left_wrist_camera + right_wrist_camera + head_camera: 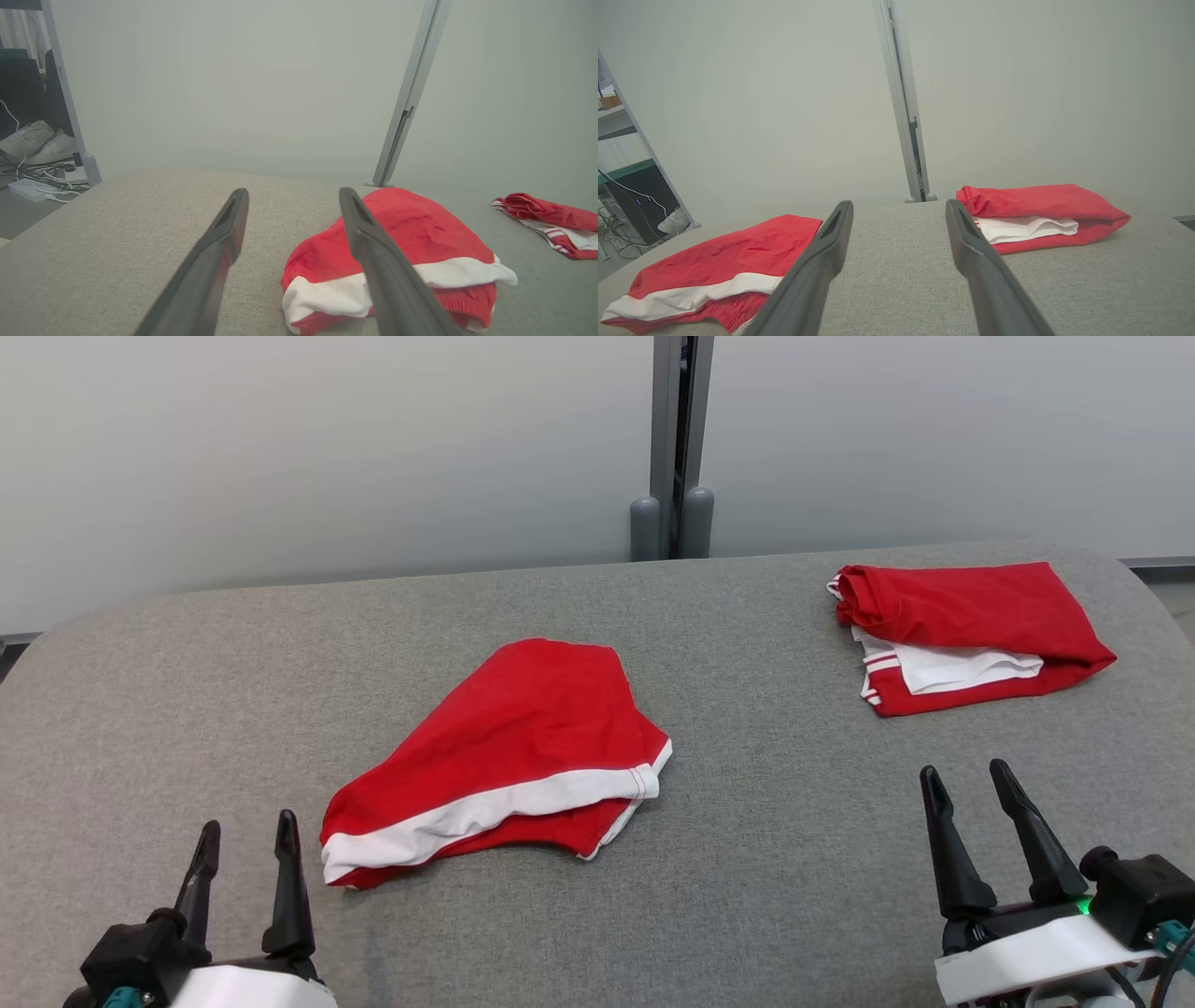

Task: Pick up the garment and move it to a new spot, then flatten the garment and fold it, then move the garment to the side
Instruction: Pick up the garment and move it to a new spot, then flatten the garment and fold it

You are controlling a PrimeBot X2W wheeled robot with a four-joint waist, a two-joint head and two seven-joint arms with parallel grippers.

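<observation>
Grey fabric tabletop (747,877), pale wall (327,457) behind: the red garment (523,728) lies rumpled at centre, probably soft, light and limp. Nearer, the left gripper (248,821) and right gripper (963,769) stand wide and empty. The garment's white band (485,810) looks easiest to pinch.

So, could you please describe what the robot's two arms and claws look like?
The left claw and the right claw each have two long, dark, tapering fingers on a black base and a white forearm shell. A teal connector sits at each wrist; a small green light glows on the right one.
</observation>
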